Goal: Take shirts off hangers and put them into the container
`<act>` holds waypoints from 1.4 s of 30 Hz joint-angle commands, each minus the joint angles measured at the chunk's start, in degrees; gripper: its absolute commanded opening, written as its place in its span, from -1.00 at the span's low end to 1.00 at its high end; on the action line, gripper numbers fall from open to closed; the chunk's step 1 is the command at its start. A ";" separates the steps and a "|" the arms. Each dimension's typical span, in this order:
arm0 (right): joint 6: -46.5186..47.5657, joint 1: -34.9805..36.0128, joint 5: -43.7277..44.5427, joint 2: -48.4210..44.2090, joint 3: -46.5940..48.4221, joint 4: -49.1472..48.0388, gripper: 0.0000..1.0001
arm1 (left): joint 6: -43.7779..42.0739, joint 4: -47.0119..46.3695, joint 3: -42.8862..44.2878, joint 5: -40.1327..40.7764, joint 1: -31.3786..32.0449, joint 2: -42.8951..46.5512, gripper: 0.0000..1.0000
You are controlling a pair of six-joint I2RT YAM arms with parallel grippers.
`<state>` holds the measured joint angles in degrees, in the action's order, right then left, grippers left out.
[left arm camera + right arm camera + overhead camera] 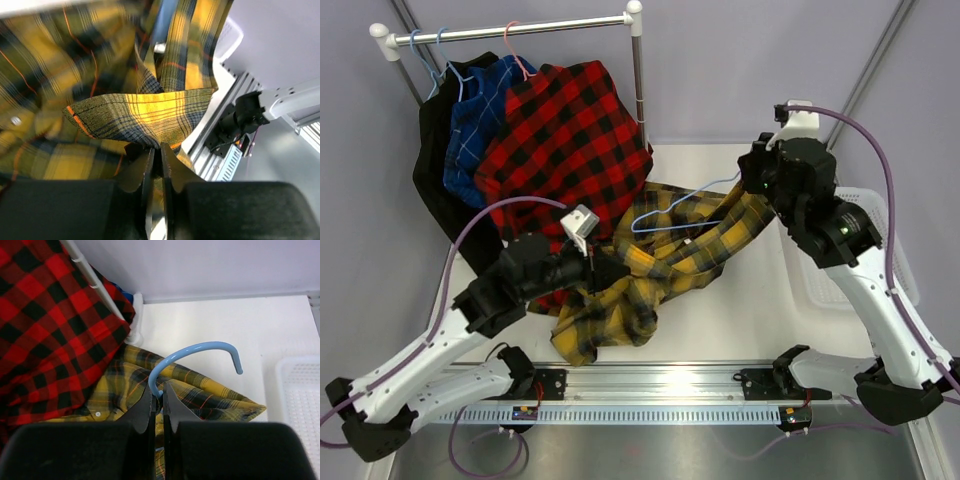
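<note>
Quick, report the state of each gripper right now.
Left gripper: shut on the yellow plaid shirt.
Right gripper: shut on the light blue hanger.

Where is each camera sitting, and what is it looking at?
Top: above and behind, looking down at table, rail, hanging shirts; left arm, right arm show.
Left wrist: on the left arm, facing the yellow shirt in the left gripper.
Right wrist: on the right arm, facing the blue hanger in the right gripper.
Shared: the yellow shirt.
</note>
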<state>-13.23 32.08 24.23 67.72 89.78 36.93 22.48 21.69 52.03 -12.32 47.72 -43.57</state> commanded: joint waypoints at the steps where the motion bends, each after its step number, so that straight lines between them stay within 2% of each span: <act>1: 2.34 -1.23 -5.93 -5.31 5.14 -5.36 -1.00 | 3.80 -3.22 -3.24 -1.93 2.45 -4.58 -0.62; 3: 1.81 -1.23 -9.53 -7.24 5.49 -6.95 -1.00 | 4.76 -8.12 -4.30 -1.22 3.16 -6.51 -0.32; 4: 0.76 -1.23 -12.33 -7.52 5.76 -7.74 -1.00 | 5.03 -9.90 -4.65 -1.04 3.16 -7.05 -0.03; 7: -0.12 -1.14 -17.61 -9.10 6.55 -8.54 -1.00 | 4.86 -13.34 -4.40 1.84 3.16 -9.07 0.41; 8: -0.12 -1.22 -18.77 -9.54 6.64 -8.71 -1.00 | 4.33 -13.34 -3.52 2.99 3.16 -9.51 0.66; 11: -1.00 -1.14 -23.60 -11.03 6.37 -9.15 -1.00 | 3.54 -12.03 -1.59 7.47 3.08 -11.09 0.96; 13: -3.45 -1.22 -28.41 -11.74 6.29 -9.76 -1.00 | 3.45 -11.59 -0.18 9.84 2.90 -11.71 0.98; 17: -5.05 -1.23 -30.03 -12.26 2.00 -8.10 -1.00 | 2.67 -9.92 3.07 12.05 2.64 -9.96 0.98; 21: -1.72 -1.22 -22.49 -15.51 -10.99 -8.80 -1.00 | -1.64 -0.72 8.52 18.46 2.37 -5.48 0.98; 25: 1.54 -1.22 -19.31 -15.52 -16.73 -9.85 -1.00 | -5.86 6.07 14.48 22.25 2.29 -1.78 0.98; 30: 5.06 -1.14 -18.34 -11.49 -17.97 -11.79 -1.00 | -8.59 9.95 21.79 14.09 2.29 -4.06 0.98; 36: 8.22 -0.44 -18.87 -6.39 -14.29 -13.99 -1.00 | -7.54 9.86 28.03 -0.40 2.46 -15.65 0.98; 42: 10.50 0.88 -17.47 -3.83 -11.12 -15.31 -1.00 | -8.77 9.95 31.20 -0.08 3.78 -25.50 0.95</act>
<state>-5.52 31.83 4.49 63.77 74.89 26.04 15.18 31.09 80.34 -9.10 50.81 -67.40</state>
